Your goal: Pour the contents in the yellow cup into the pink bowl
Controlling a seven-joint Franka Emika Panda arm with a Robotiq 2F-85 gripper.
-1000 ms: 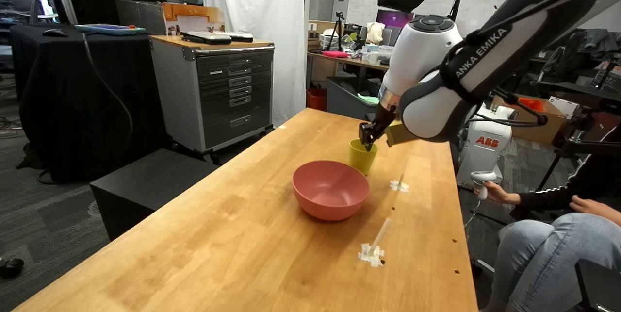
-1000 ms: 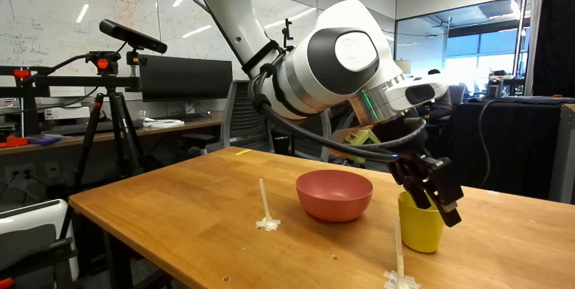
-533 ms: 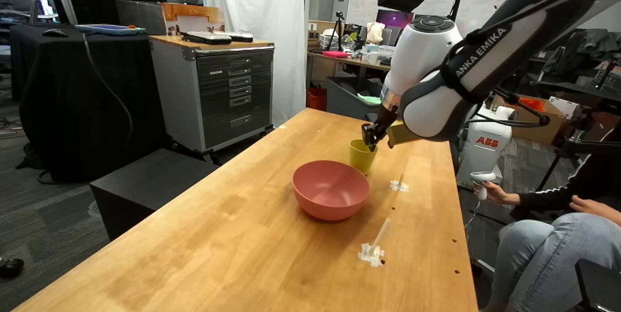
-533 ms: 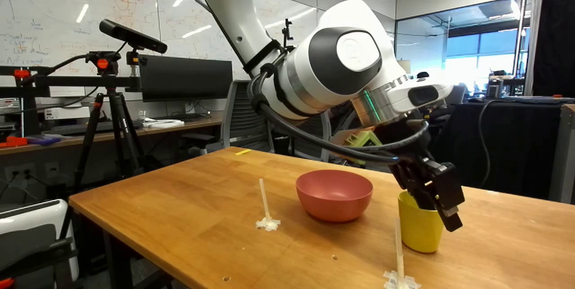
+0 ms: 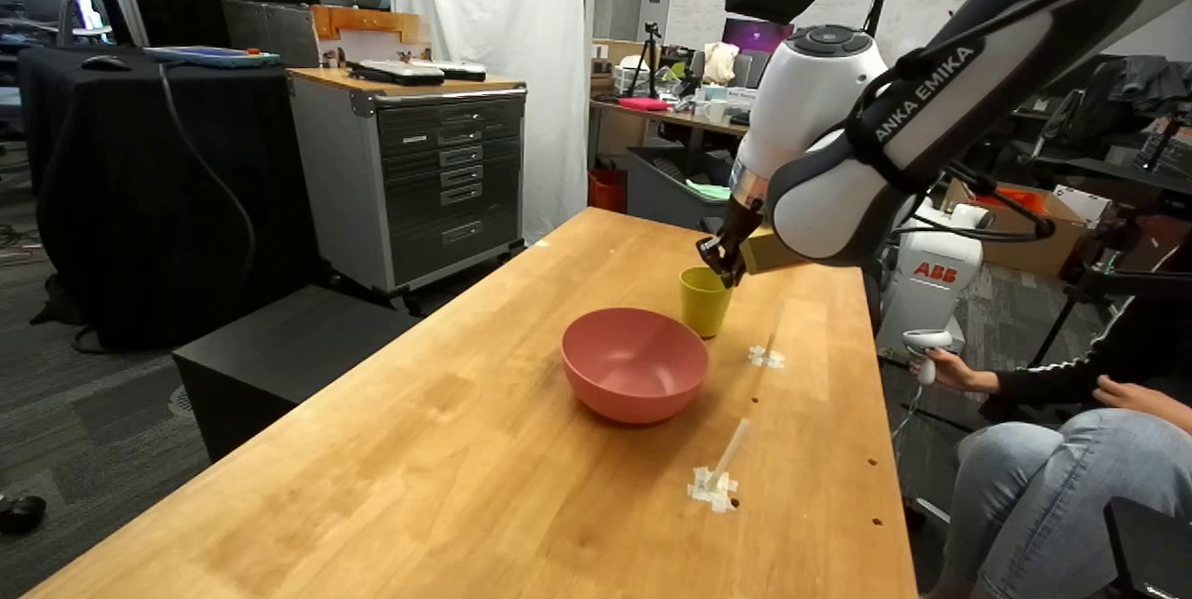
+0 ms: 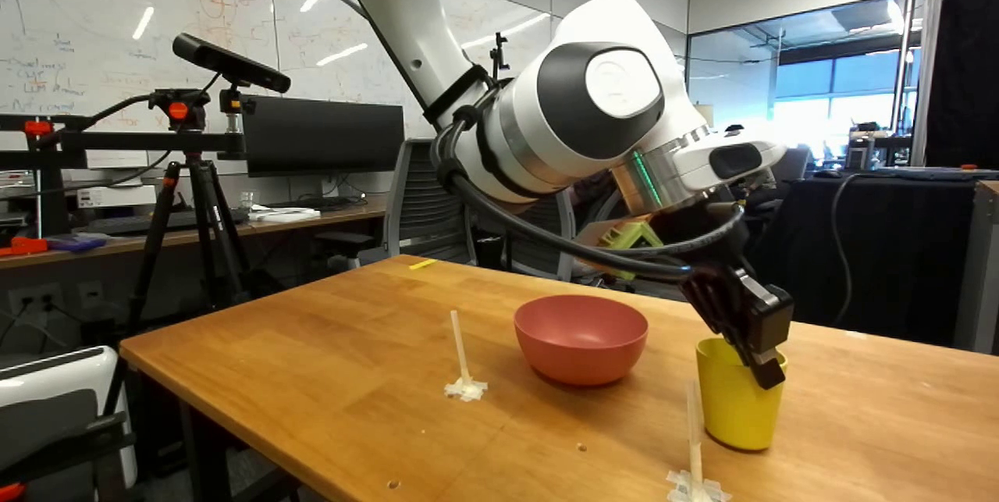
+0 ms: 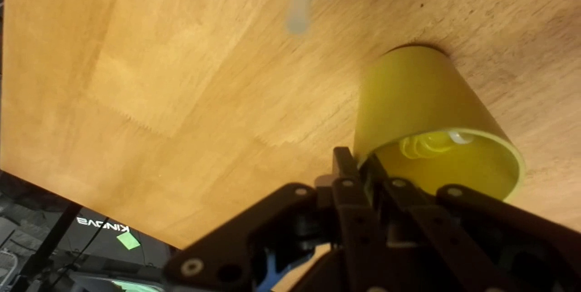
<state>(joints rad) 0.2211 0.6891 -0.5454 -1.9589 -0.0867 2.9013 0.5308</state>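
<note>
From my end I have the honey-coloured wooden table (image 5: 447,450) in both exterior views, the round salmon-pink plastic-looking bowl (image 6: 581,354) sitting on it. My black two-fingered gripper (image 7: 358,159) is clenched on the rim of the small tapered yellow cup (image 7: 420,92), near the bowl; pale yellow and whitish pieces (image 7: 429,144) lie inside the cup.

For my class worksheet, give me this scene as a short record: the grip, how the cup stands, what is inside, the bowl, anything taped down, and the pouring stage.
Grip: gripper pinching the cup at its rim, jaws on either side of the wall
Stance: yellow, looks upright, on the wooden table
Inside: yellow and whitish pieces, number unclear
Receiver: pink bowl, near the cup but apart
Taped down: a pale stick and another
Pouring: not yet done
</note>
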